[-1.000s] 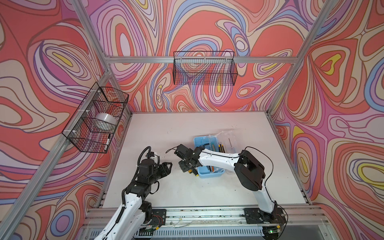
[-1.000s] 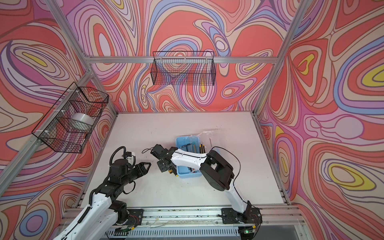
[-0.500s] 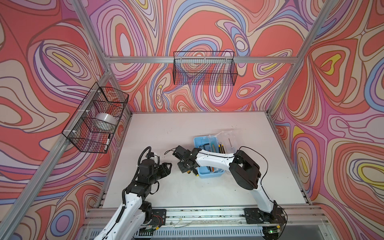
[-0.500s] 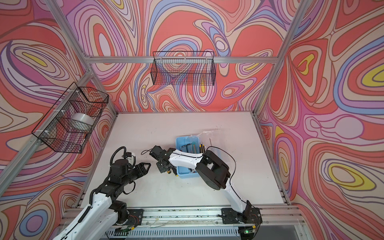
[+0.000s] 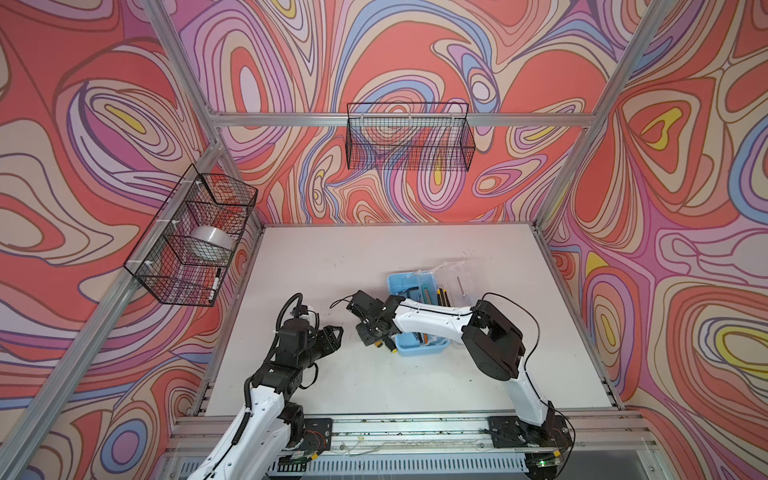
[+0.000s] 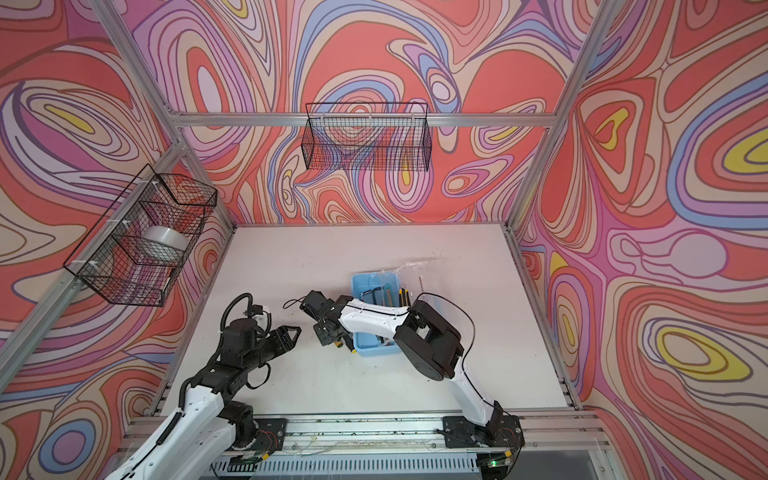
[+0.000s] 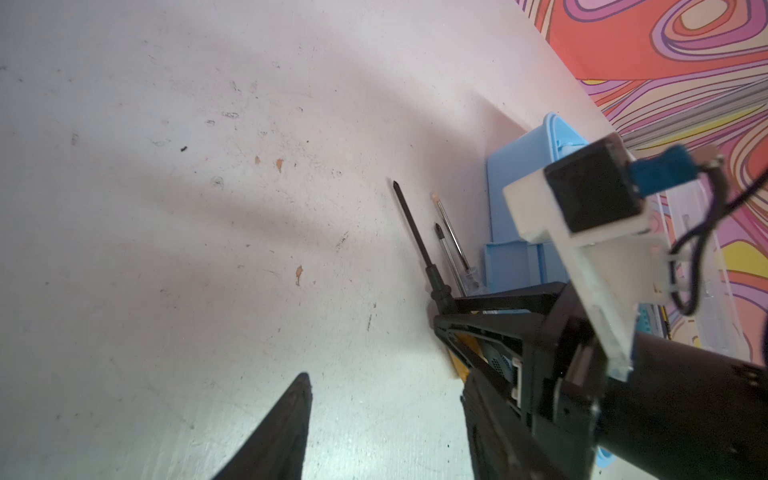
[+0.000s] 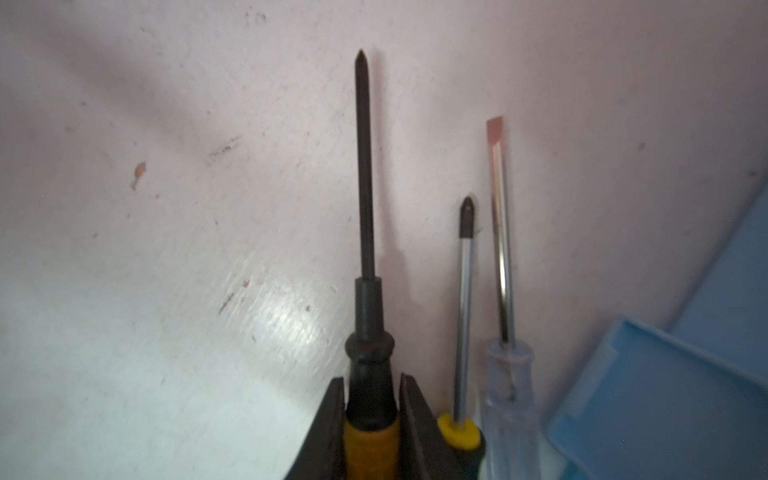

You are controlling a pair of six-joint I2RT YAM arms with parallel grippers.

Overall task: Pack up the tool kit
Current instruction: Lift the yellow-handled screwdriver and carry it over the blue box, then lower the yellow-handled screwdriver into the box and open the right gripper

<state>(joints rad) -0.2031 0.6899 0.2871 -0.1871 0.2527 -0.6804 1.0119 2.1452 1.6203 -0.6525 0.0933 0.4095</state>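
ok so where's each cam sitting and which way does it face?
Top views: stereo head high at the front, looking down on table; left gripper, right gripper, blue case.
Left wrist: on left arm, facing the case; own fingertip, right gripper show.
Right wrist: on right arm, looking along jaws shut on black-shaft screwdriver.
Shared: both wrist views show that screwdriver plus two other screwdrivers.

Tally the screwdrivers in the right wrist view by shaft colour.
Black shaft: 1, the long screwdriver
Silver shaft: 2, the short screwdriver and the flat-blade screwdriver
Total: 3
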